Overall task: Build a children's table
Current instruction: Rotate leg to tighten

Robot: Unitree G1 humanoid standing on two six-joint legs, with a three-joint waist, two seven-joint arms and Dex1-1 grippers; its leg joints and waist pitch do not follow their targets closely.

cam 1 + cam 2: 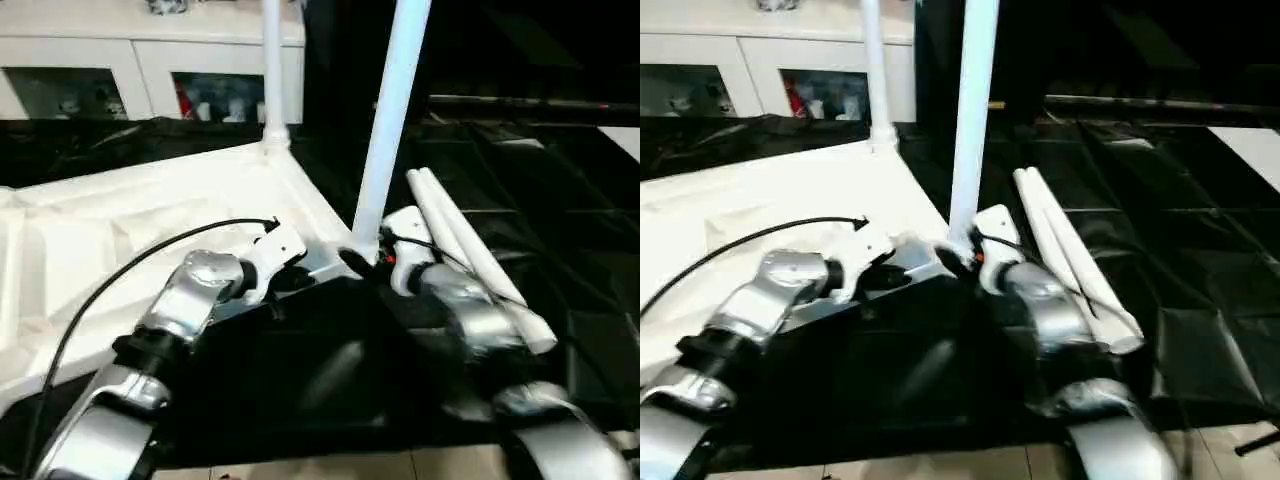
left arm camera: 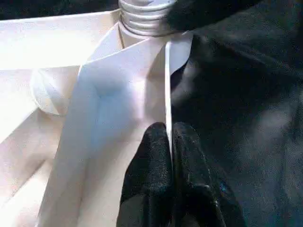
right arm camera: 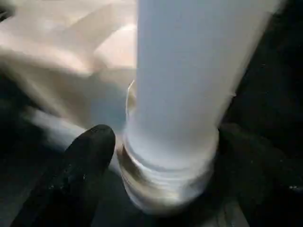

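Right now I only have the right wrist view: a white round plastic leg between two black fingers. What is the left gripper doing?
Observer: The left gripper is pinching the thin rim of the upturned white plastic tabletop, next to the corner where the held leg stands.
Operator: Is any other leg already standing?
Observer: Yes, one more upright white leg stands at the far corner.
Operator: And the rest?
Observer: Two loose white legs lie side by side on the black-covered work table, on the robot's right.
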